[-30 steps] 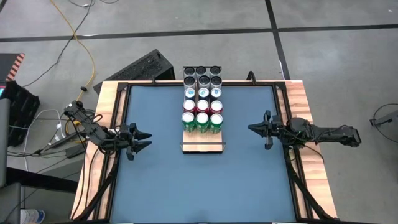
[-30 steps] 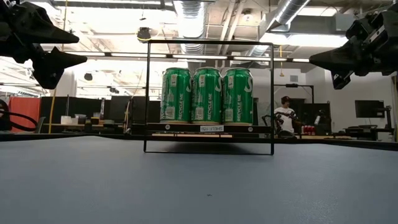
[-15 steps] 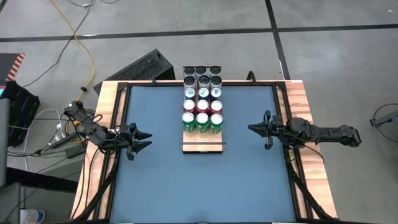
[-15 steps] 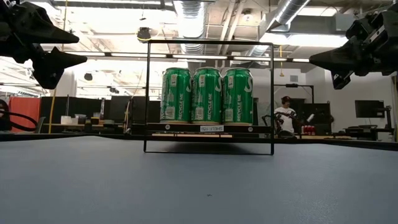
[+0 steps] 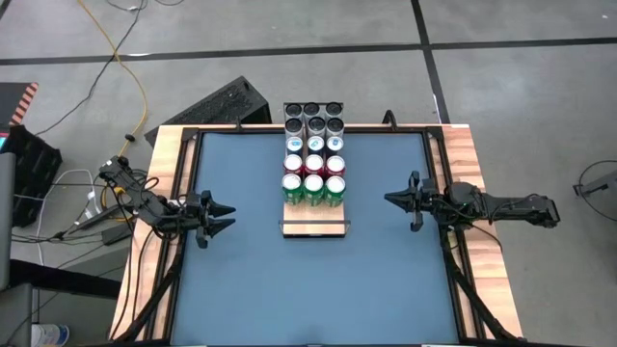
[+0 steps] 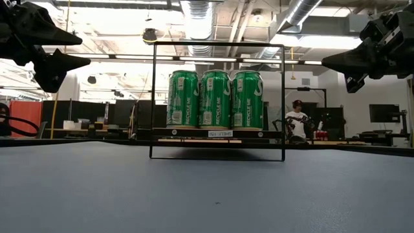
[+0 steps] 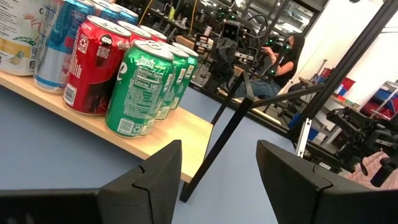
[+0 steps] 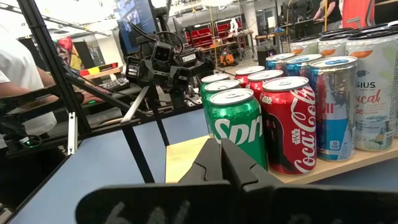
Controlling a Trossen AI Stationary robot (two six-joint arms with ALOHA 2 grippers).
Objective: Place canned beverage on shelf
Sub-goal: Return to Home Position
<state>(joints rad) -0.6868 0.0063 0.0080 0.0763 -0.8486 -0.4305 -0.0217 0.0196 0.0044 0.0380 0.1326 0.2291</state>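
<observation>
Supporting shelf (image 5: pixel 313 224): blue table (image 5: pixel 241 280), concrete floor (image 5: pixel 501 96)

Light: bright, even, from ceiling lamps (image 6: pixel 323 41) overhead.
Shadow: soft, beneath the shelf (image 6: pixel 194 134).
Glare: sheen on can tops (image 8: pixel 231 96).

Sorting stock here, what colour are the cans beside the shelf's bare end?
The cans are green, shown best in the low view.

Red can (image 8: pixel 289 130): Coca-Cola; green cans (image 6: pixel 215 98): RECYCLE ME
</observation>
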